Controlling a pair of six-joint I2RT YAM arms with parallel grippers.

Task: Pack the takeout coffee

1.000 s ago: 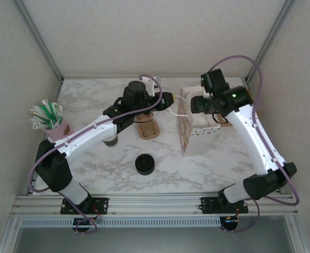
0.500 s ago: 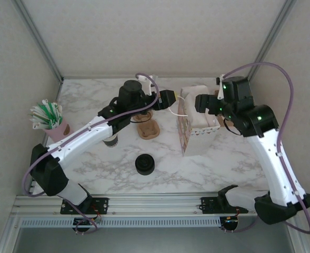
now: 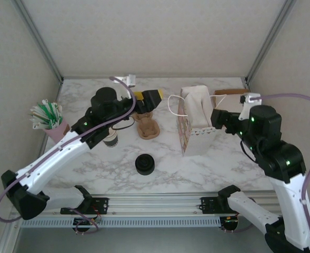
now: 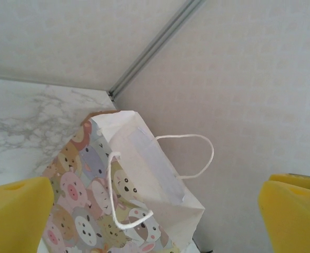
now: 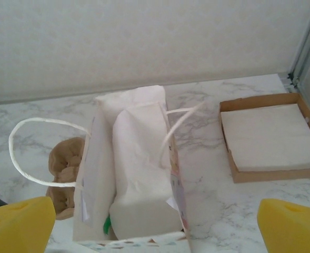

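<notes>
The takeout coffee is hidden from me. A paper bag (image 3: 196,126) printed with cartoon animals stands open at centre right; inside it I see crumpled white paper (image 5: 141,174) and a bit of green. My left gripper (image 3: 148,99) hangs left of the bag above the brown carrier, open, yellow fingers (image 4: 17,217) wide apart with the bag (image 4: 118,195) between them in its view. My right gripper (image 3: 218,118) hovers just right of the bag, open and holding nothing, its fingers (image 5: 19,225) framing the bag's mouth (image 5: 133,158). Both white handles (image 5: 39,153) hang free.
A brown pulp cup carrier (image 3: 147,127) sits left of the bag. A low pile of black lids (image 3: 144,164) lies in front. A stack of lidless cups (image 3: 111,139) stands by the left arm. Straws in a pink cup (image 3: 50,119) at far left. A napkin box (image 5: 270,138) at back right.
Both grippers have opened and drawn away from the bag: the left one back to the left, the right one rightward and nearer. The bag's handles now hang free.
</notes>
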